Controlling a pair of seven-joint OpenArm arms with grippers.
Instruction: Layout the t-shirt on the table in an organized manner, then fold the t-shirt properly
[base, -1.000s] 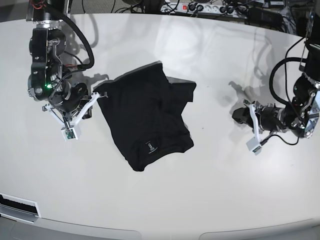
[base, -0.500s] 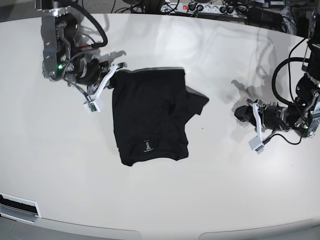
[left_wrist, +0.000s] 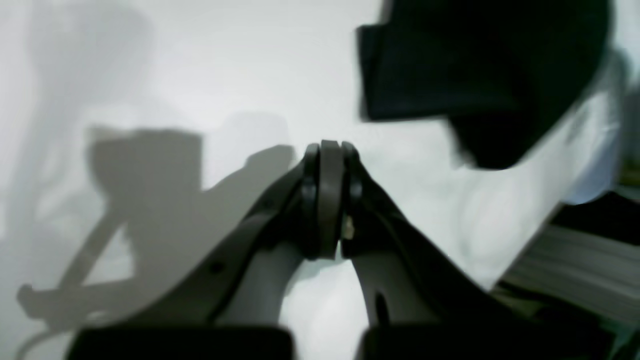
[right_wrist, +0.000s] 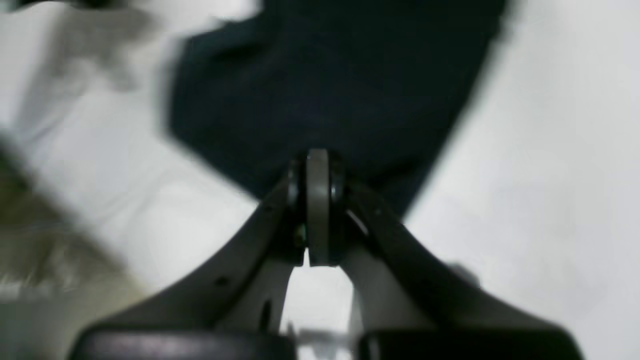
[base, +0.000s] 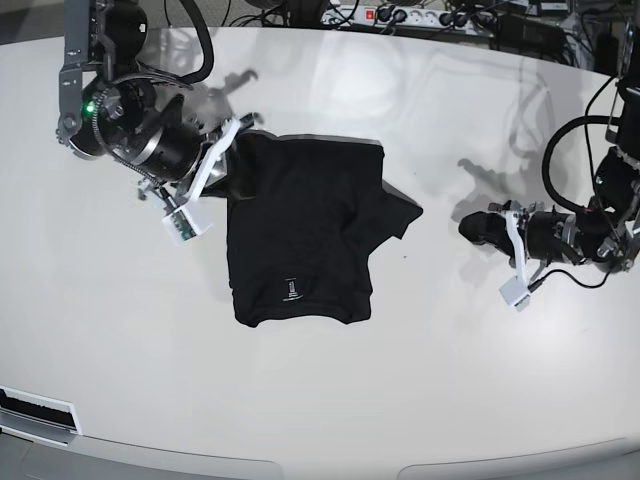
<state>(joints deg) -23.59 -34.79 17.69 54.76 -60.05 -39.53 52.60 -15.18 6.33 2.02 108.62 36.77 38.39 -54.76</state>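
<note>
T-shirt (base: 300, 235) lies lengthwise front-to-back, label (base: 291, 290) end nearest.

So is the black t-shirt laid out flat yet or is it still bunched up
Still bunched. The black soft-fabric t-shirt lies doubled over itself on the glossy white table, one sleeve poking out at the side and no full shirt outline showing.

Power strip (base: 415, 17); tangled cables (base: 270, 12)

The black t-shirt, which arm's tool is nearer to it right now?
Right. The right tool is shut and empty, raised above the t-shirt at its far corner. The left tool is shut and empty, resting over the bare table, apart from the shirt's sleeve side.
</note>
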